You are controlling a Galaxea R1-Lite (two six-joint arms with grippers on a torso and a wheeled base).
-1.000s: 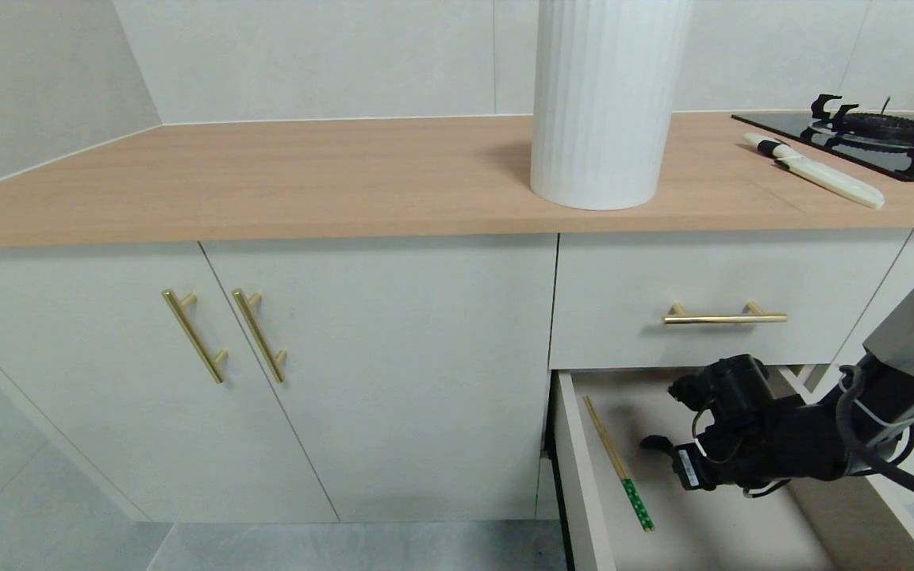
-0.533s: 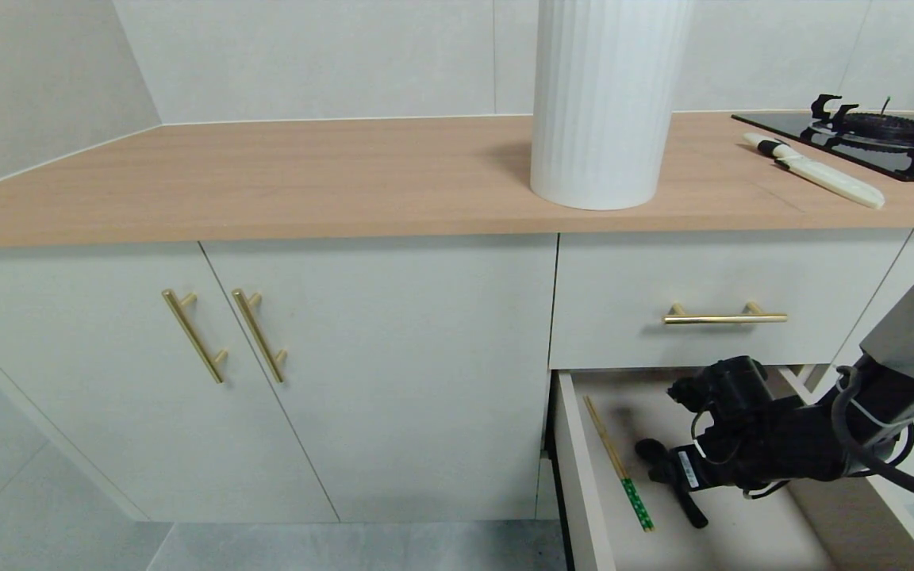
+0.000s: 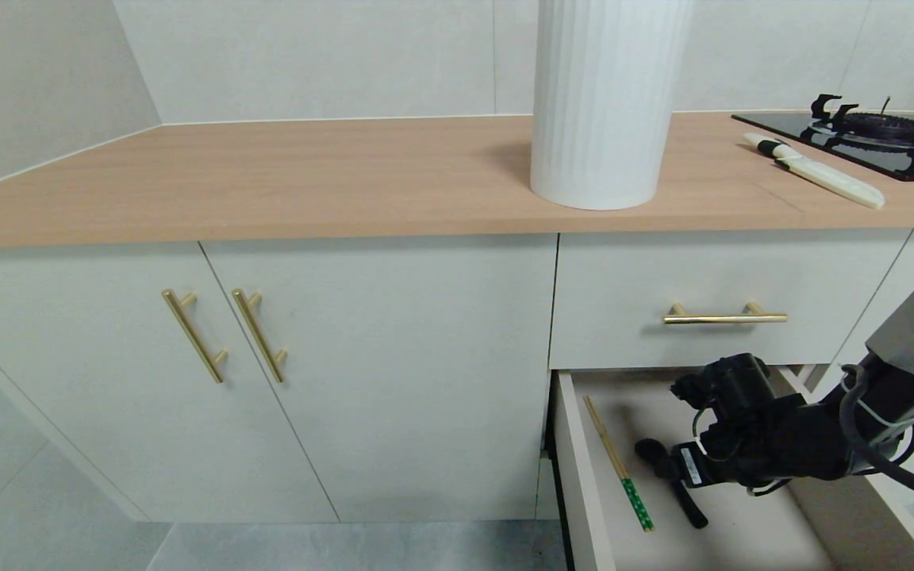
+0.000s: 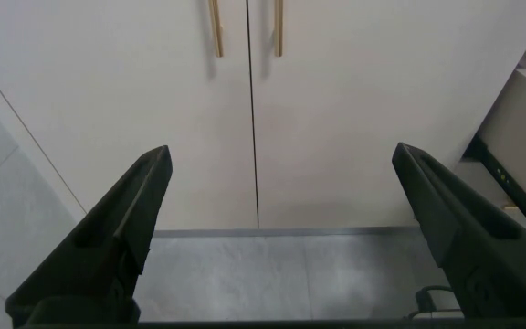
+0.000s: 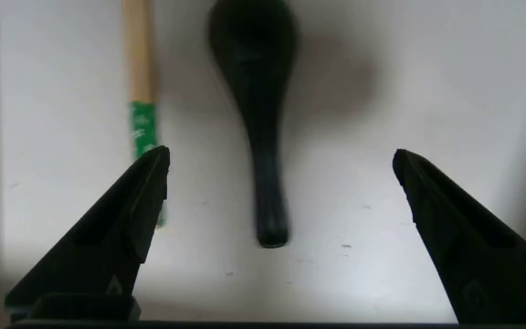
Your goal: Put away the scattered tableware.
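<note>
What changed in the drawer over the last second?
The right gripper let go of the black spoon, which now lies on the drawer floor beside the chopsticks. The gripper hangs open above it. The chopsticks, drawer and the knife on the counter stayed put.

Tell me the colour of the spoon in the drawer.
Black; the spoon shows best in the right wrist view.

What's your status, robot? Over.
Right gripper open above spoon; left gripper open, facing cabinet doors. Spoon lies loose in drawer beside chopsticks. Knife on counter, not yet stowed. No obstruction seen.
</note>
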